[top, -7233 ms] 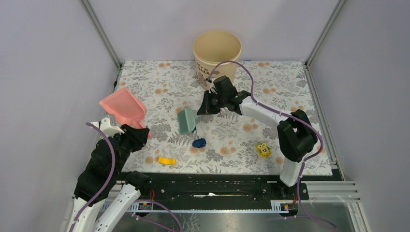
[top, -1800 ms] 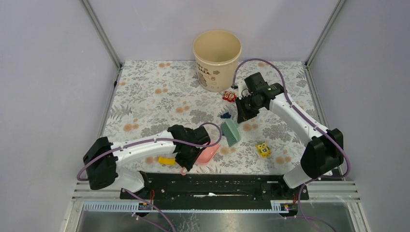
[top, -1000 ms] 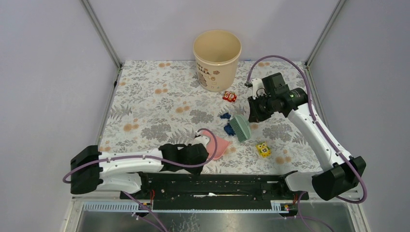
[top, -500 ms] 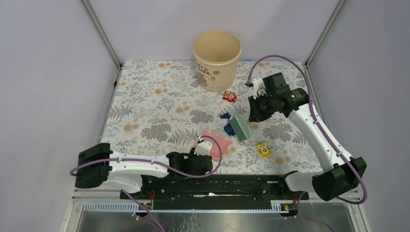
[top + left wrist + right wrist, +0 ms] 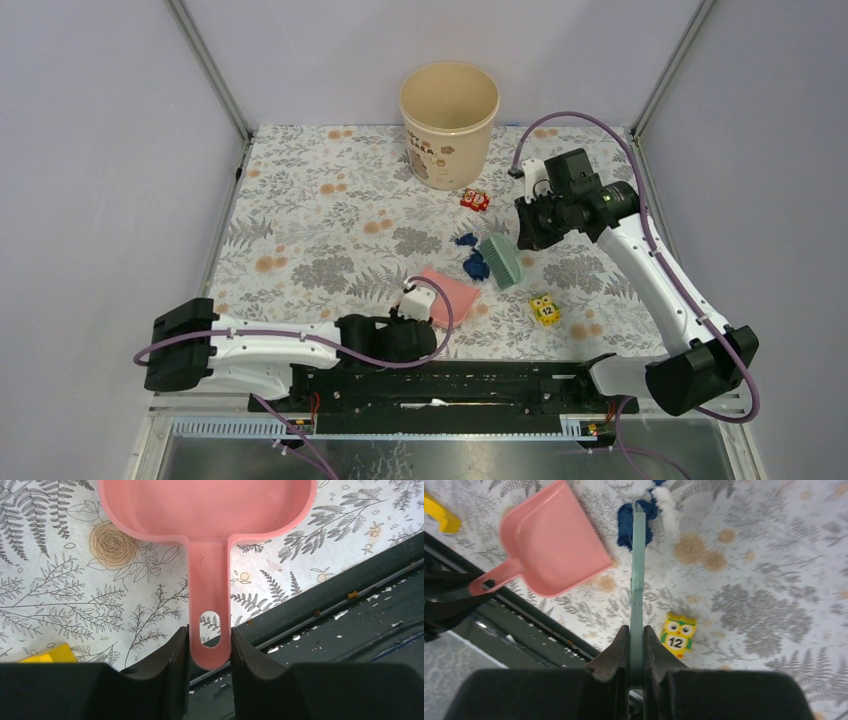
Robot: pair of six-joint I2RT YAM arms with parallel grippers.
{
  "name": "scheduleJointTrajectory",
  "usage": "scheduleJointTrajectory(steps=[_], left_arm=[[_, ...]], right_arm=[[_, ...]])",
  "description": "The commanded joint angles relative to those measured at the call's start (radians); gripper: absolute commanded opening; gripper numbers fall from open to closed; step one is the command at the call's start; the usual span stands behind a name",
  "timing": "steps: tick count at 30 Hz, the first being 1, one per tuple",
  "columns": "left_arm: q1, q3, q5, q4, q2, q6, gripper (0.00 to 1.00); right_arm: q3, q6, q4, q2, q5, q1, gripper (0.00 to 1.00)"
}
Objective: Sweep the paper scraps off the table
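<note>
Faintly glossy smooth plastic pink dustpan (image 5: 207,510), matt printed cloth covering the table (image 5: 320,190), crumpled matt dark-blue paper scraps (image 5: 474,268), pale green plastic brush (image 5: 638,580), smooth beige plastic bucket (image 5: 449,110) at twelve o'clock

It looks like a robotics lab test cell: plain lilac panels (image 5: 110,150) set in metal posts (image 5: 210,70) box in a small table (image 5: 320,200) on three sides. A left arm (image 5: 270,340) and a right arm (image 5: 650,270), white and black with purple cables (image 5: 570,114), are bolted to a black rail (image 5: 500,380) along the near edge. On the flowered cloth sit a few props: a beige bucket (image 5: 449,120), a pink dustpan (image 5: 452,293), a green brush (image 5: 500,260) and toy cubes (image 5: 543,309).
</note>
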Motion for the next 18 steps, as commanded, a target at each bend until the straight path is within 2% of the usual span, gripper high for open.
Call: scheduleJointTrajectory(steps=[1,8,14,18], left_arm=[[-0.005,0.096,0.017,-0.070,-0.041,0.025,0.00],[-0.005,0.240,0.119,-0.276,0.044,0.057,0.00],[-0.004,0.293,0.192,-0.303,0.120,0.070,0.00],[-0.004,0.349,0.193,-0.340,0.175,0.073,0.00]], right_arm=[[0.108,-0.112,0.017,-0.013,0.109,-0.011,0.00],[0.151,-0.347,0.050,0.060,0.251,-0.011,0.00],[0.144,-0.422,0.130,0.143,0.407,0.009,0.00],[0.096,-0.453,0.217,0.171,0.524,0.090,0.00]])
